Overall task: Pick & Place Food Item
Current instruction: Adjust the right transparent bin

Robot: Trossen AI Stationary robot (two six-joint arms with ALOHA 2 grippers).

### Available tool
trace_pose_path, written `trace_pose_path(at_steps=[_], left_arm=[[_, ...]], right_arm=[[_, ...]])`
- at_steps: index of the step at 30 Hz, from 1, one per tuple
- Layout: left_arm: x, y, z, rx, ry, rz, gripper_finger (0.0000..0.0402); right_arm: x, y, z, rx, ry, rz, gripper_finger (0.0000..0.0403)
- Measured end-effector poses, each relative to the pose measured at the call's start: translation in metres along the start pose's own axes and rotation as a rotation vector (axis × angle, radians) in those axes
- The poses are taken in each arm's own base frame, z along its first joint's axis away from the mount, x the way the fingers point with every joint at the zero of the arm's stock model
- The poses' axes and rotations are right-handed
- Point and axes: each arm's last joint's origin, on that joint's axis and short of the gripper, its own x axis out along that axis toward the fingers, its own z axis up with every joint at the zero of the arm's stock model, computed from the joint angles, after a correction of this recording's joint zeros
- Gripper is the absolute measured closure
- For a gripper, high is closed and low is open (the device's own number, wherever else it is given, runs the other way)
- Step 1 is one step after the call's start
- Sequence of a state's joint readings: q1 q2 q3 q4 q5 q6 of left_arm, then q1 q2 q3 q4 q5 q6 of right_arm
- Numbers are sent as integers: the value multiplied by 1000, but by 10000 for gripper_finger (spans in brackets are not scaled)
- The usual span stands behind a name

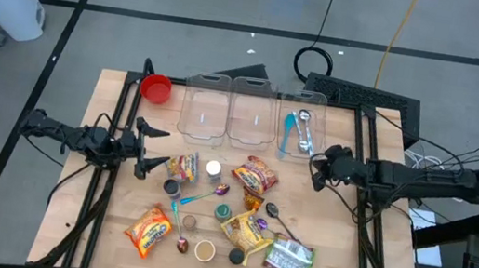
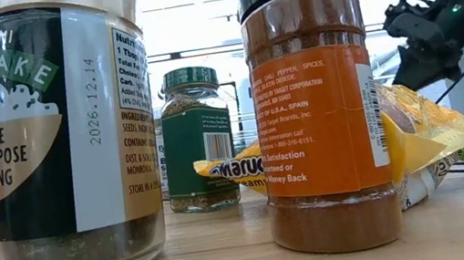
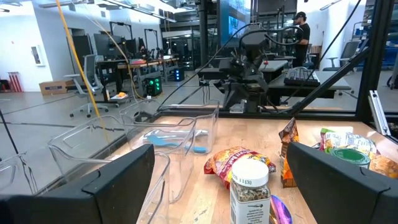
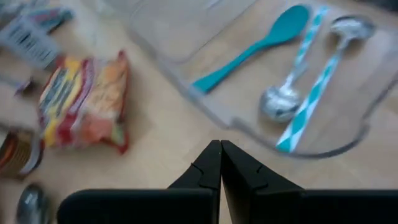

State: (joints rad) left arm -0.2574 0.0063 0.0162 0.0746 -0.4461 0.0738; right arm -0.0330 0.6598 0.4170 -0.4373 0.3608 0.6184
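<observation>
The two front spice jars (image 2: 63,137) overflow the low view, hiding most packets behind.

Two tall spice jars (image 2: 63,137) up close, green-lidded jar (image 2: 198,140) and yellow noodle packet (image 2: 423,143) behind.

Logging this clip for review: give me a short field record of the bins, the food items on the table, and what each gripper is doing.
bins: three clear bins in a row at the table's far edge
right bin contents: teal spoon, two metal spoons with patterned handles
other two bins: look empty
red bowl: left of the bins
food on table: noodle packets, spice jars, scattered mid-table
left gripper: open, empty, beside the jars
right gripper: shut, empty, near the right bin
placed food: none yet
</observation>
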Motion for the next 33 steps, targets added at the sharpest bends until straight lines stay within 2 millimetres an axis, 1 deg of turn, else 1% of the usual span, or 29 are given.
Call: trace_pose_path(at_steps=[3, 6, 11, 20, 28, 33], left_arm=[[0, 0, 0, 0, 0, 0, 27], [0, 0, 0, 0, 0, 0, 27], [0, 0, 0, 0, 0, 0, 27], [0, 0, 0, 0, 0, 0, 27], [0, 0, 0, 0, 0, 0, 27], [0, 0, 0, 0, 0, 0, 27]], right_arm=[[-5, -4, -3, 26, 82, -31, 402], [-8, -12, -10, 77, 139, -152, 402], [-8, -18, -12, 130, 85, -295, 402], [-4, -13, -3, 81, -10, -289, 402], [13, -21, -7, 31, -74, -281, 402], [19, -29, -10, 14, -82, -318, 403]])
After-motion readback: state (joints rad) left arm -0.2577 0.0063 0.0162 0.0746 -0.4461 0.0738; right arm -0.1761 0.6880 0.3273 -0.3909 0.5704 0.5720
